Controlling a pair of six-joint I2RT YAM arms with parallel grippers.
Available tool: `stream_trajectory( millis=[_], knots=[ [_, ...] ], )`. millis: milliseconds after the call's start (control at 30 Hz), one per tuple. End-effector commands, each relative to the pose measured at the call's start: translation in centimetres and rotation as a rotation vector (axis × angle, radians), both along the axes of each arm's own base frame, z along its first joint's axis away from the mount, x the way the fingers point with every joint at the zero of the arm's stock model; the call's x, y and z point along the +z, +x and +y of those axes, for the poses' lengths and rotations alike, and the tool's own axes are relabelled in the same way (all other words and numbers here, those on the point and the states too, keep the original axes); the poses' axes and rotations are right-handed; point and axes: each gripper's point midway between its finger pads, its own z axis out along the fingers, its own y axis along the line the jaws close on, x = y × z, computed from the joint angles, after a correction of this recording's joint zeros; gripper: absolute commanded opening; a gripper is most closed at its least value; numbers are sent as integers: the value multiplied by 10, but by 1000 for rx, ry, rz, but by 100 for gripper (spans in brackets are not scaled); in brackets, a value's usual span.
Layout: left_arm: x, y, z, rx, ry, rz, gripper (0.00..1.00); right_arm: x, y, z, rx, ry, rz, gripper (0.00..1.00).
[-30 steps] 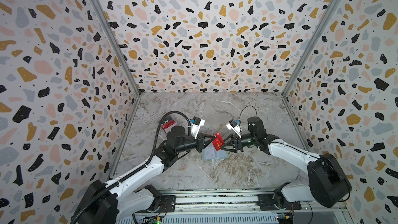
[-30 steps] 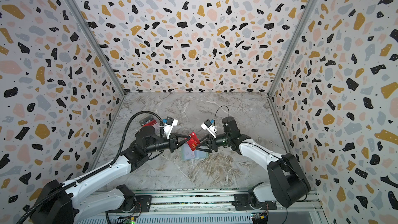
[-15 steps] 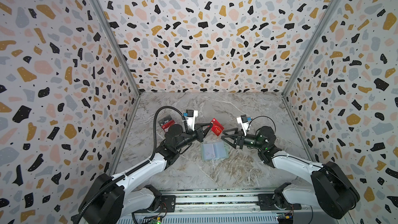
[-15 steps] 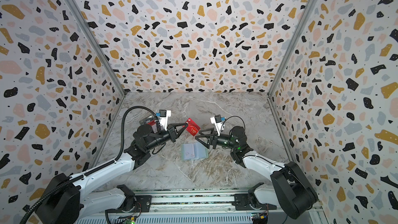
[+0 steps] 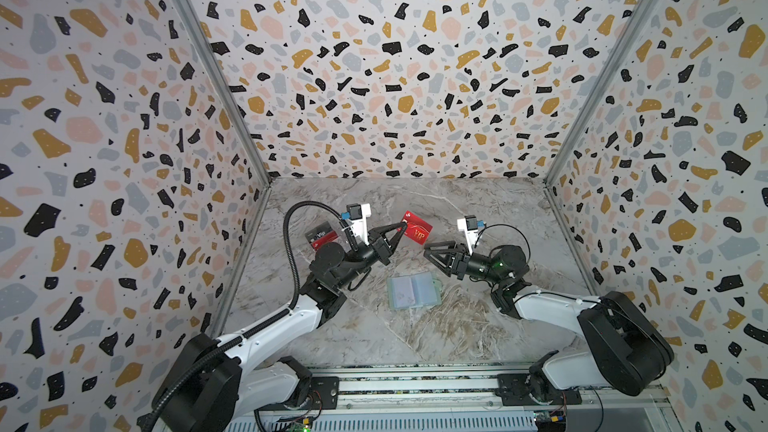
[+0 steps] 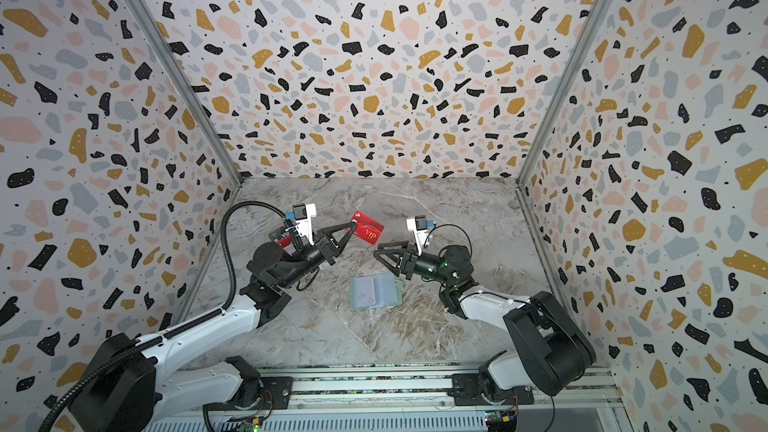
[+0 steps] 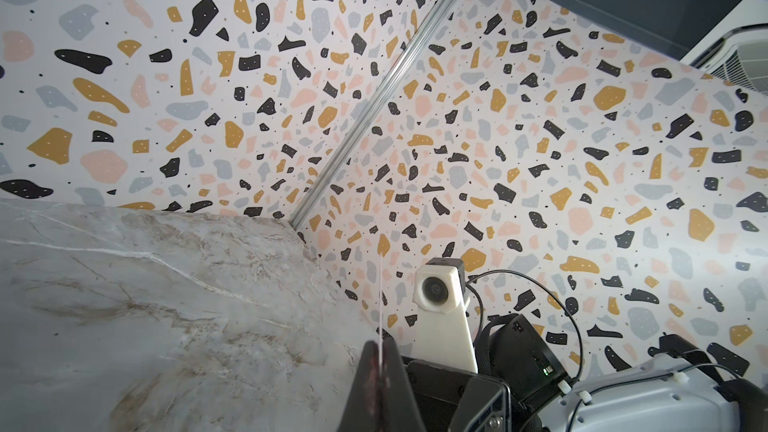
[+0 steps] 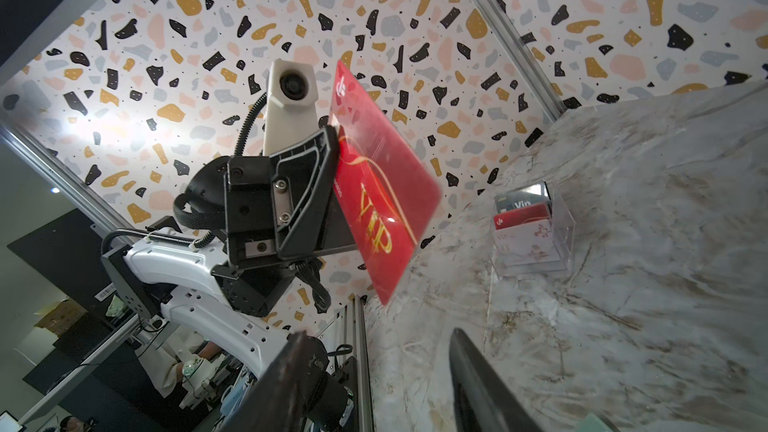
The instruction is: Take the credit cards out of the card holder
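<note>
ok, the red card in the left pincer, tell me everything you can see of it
The red card is a thin, glossy, plastic-looking rectangle with gold "VIP" lettering, a gold swirl and a small white logo near one corner. It hangs tilted in the air above the table, clamped near one edge by the left pincer. In the left wrist view it shows edge-on as a thin line. Nothing else touches it: the right pincer and the open card holder are both apart from it.
</note>
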Motion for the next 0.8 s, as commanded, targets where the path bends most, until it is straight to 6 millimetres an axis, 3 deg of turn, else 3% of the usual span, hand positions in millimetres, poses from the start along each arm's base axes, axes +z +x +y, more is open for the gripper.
stream_trajectory(
  millis=[0,300,533,767],
  knots=[
    [20,-7,6,-9,-77,-69,0,40,-5,-1,19,110,-97,49],
    [21,-10,6,-20,-88,-74,0,53,-5,6,52,168,-120,28],
    [15,-12,8,-22,-94,-60,0,53,-5,8,54,178,-119,23],
    [14,-13,8,-20,-91,-62,0,53,-4,10,64,180,-118,11]
  ],
)
